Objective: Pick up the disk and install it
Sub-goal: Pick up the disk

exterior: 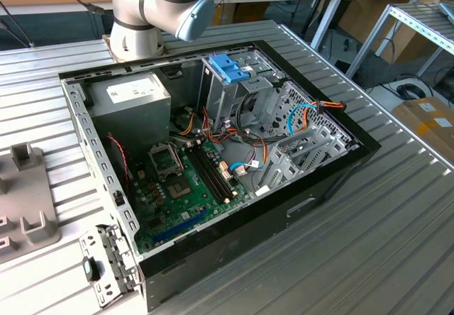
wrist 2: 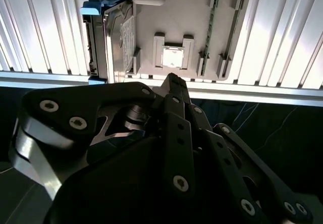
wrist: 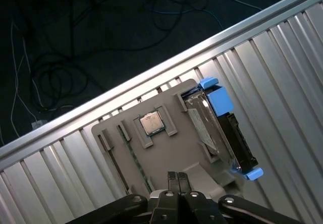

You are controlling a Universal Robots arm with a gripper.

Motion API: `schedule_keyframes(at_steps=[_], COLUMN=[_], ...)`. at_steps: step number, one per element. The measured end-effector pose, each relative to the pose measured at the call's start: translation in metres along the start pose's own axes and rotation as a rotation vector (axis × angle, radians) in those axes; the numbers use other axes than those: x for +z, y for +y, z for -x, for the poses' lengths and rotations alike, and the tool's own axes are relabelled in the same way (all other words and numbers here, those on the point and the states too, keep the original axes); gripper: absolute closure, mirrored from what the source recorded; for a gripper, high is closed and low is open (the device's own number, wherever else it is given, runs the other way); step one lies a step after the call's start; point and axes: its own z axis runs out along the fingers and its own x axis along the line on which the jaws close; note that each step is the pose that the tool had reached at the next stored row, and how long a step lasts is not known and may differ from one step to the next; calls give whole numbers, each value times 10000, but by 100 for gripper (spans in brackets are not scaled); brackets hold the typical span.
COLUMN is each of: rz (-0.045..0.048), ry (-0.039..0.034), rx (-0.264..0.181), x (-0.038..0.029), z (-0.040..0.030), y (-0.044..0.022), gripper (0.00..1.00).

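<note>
Gripper [wrist: 177,176] is closed, fingertips pressed together, nothing in it. It hangs over the grey holder [wrist: 174,146], which sits on the ribbed table [wrist: 282,72] near the table's edge. The disk [wrist: 219,128] stands on edge in a slot at one side of that holder, blue carrier around it, clear of the gripper. A processor chip [wrist: 151,123] sits in a square recess of the same holder. In the exterior view the open computer case [exterior: 298,212] lies on the table, with the arm [exterior: 142,10] behind it.
</note>
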Motion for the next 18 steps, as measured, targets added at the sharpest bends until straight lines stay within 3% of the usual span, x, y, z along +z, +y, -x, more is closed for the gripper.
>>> schedule_keyframes(at_steps=[18], rz=[18], ry=[31], rx=[-708], x=[0], z=[0], y=[0], gripper=[90])
